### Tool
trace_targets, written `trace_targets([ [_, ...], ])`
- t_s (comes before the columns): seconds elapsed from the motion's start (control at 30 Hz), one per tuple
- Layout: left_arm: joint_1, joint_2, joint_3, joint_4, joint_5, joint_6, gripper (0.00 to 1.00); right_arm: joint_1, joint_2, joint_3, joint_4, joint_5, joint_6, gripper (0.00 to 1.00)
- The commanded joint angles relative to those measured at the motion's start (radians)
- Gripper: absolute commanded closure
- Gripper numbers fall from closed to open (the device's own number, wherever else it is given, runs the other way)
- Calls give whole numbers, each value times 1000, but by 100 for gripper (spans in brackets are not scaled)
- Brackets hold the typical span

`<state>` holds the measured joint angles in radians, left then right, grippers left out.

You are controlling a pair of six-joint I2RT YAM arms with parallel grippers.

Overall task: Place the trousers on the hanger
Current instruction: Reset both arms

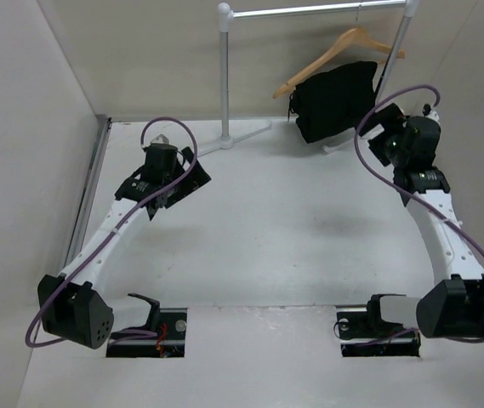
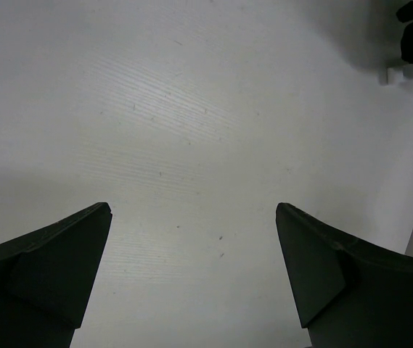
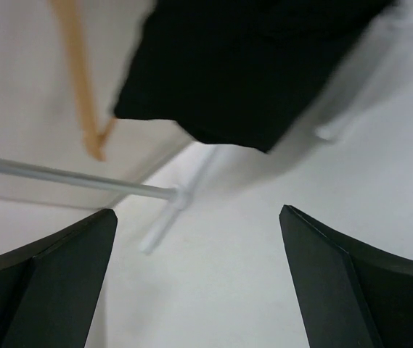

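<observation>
on the clothes rack (image 1: 224,76) at the far side of the counter (image 1: 293,229), the hanger (image 1: 327,58) hangs by its thin hook from the top rail, tilted so that its left end sits lower than its right. the trousers (image 1: 335,100) are draped over the hanger as a bunched black bundle, under the rail and close to the rack's right upright, their lower edge near the rack's right foot. the right tool (image 3: 197,212) is just beside the trousers, in front of the rack's right upright; its jaws stand wide apart with nothing between them. its wrist view is blurred, but it shows the dark cloth's lower edge, one tan end of the hanger to the left of it, and a silver bar of the rack crossing below. the left tool (image 2: 193,210) hovers over bare counter in front of the rack's left foot, well apart from the trousers; its jaws too are spread wide and hold nothing. at the top right corner of its wrist view a dark shape shows beside a white foot of the rack; whether it is the cloth cannot be told.
</observation>
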<state>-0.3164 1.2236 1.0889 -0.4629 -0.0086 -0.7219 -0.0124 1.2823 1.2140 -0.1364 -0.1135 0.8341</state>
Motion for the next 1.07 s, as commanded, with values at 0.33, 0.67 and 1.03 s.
trace_targets([
  [0.33,-115,70,-50,23,-34,4,0,113,-330,-453,-361,376,-95,0],
  [0.67,-144,105,-81,64,-34,2,0,200,-225,-439,-474,486,-87,0],
  [1.03,-149,116,-66,56,-40,7,0,194,-242,-462,-447,451,-95,0],
])
